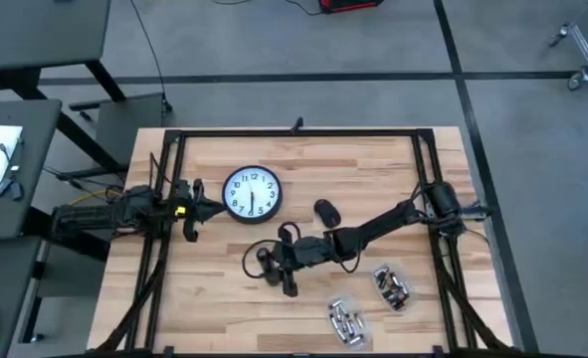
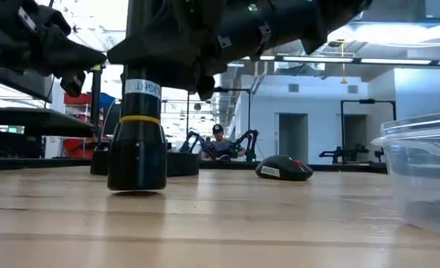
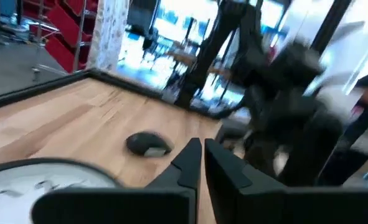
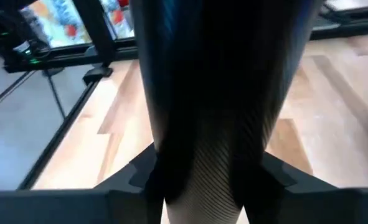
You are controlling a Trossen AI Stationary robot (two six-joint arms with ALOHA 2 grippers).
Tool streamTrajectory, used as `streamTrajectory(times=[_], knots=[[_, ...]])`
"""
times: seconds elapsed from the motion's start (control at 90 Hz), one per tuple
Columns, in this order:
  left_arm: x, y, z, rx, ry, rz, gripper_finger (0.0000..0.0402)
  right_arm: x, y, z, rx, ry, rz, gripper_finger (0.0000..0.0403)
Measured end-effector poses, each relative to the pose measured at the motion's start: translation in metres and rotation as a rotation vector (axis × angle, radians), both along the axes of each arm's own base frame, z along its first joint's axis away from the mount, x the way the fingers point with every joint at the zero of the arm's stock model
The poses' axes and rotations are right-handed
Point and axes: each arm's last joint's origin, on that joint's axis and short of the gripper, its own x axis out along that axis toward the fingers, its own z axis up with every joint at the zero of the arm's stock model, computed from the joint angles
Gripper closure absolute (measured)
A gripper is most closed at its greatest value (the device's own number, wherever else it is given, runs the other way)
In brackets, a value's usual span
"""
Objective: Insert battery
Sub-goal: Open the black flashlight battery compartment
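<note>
- Honestly, the batteries (image 1: 345, 323) lie loose in two clear tubs (image 1: 391, 285) near the desk's (image 1: 214, 313) front edge, right of middle; none is picked up.
- Mid-desk, the right hand (image 1: 274, 264) is clamped round a black flashlight (image 2: 136, 152), which stands on end with its long axis vertical. I can't see the top.
- A tilted grip could topple it.
- The left hand (image 1: 196, 207), narrow and empty, waits beside the clock (image 1: 251, 193).

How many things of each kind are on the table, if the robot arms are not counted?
Wall clock: 1
Dark mouse-shaped object: 1
Black cylinder with a yellow band, standing upright: 1
Clear containers holding small metallic pieces: 2
Total: 5
</note>
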Motion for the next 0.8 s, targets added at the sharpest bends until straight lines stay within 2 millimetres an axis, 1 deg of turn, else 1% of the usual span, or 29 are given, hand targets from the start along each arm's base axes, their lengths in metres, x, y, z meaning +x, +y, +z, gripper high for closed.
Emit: streamTrajectory(times=[0.044,0.1,0.178,0.267,0.356,0.411,0.444,0.489,0.544,0.589,0.667,0.8], knots=[[-0.001,0.0,0.003,-0.051,-0.026,-0.016,0.0402,0.0,-0.003,0.007,-0.006,0.039,-0.004,0.0264],[-0.002,0.0,0.01,-0.099,-0.029,-0.027,0.0402,-0.005,-0.009,0.022,-0.025,0.079,-0.01,0.0264],[-0.006,0.0,0.028,-0.114,-0.008,-0.015,0.0402,-0.014,-0.021,0.042,-0.046,0.13,-0.027,0.0264],[-0.006,0.001,0.057,-0.095,0.033,0.021,0.0402,-0.026,-0.039,0.067,-0.034,0.148,-0.063,0.0264],[-0.001,0.001,0.092,-0.077,0.056,0.036,0.0402,-0.039,-0.059,0.098,0.013,0.098,-0.086,0.0264],[0.004,0.002,0.117,-0.057,0.045,0.037,0.0402,-0.046,-0.07,0.116,0.037,0.053,-0.101,0.0264],[0.009,0.002,0.13,-0.041,0.046,0.038,0.0402,-0.051,-0.076,0.125,0.048,0.029,-0.111,0.0264],[0.017,0.002,0.146,-0.016,0.054,0.04,0.0401,-0.055,-0.082,0.133,0.055,0.011,-0.12,0.0264],[0.028,0.002,0.165,-0.007,0.054,0.029,0.0398,-0.06,-0.088,0.141,0.062,-0.011,-0.126,0.0264],[0.038,0.002,0.178,-0.003,0.061,0.017,0.0391,-0.062,-0.091,0.143,0.068,-0.008,-0.119,0.0264],[0.058,0.003,0.196,0.021,0.08,0.014,0.0369,-0.065,-0.095,0.149,0.086,-0.027,-0.106,0.0264],[0.096,0.004,0.216,0.016,0.12,-0.034,0.031,-0.068,-0.094,0.154,0.094,-0.046,-0.09,0.0264]])
